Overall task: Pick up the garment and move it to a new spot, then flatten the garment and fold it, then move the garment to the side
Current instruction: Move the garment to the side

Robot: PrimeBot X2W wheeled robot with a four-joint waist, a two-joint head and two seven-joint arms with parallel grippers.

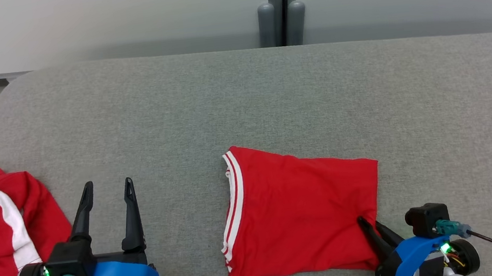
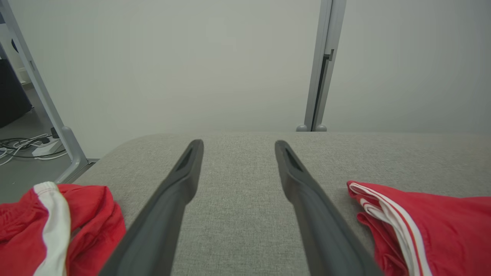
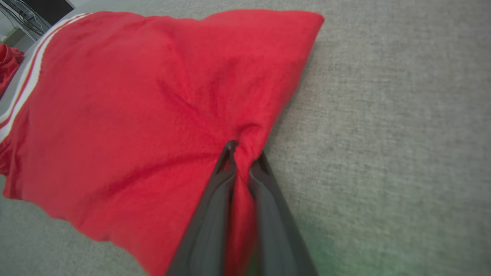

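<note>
At the near right corner of the folded red garment, lying on the tabletop, your right end effector was clamped on bunched cloth; the left end effector stood open, apart. You would likely have done best to slide it low and slowly, keeping the layers together.

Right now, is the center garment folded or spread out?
Folded: the center garment lies as a compact rectangle, striped hems stacked at its left edge. The right gripper is shut on its near corner.
</note>
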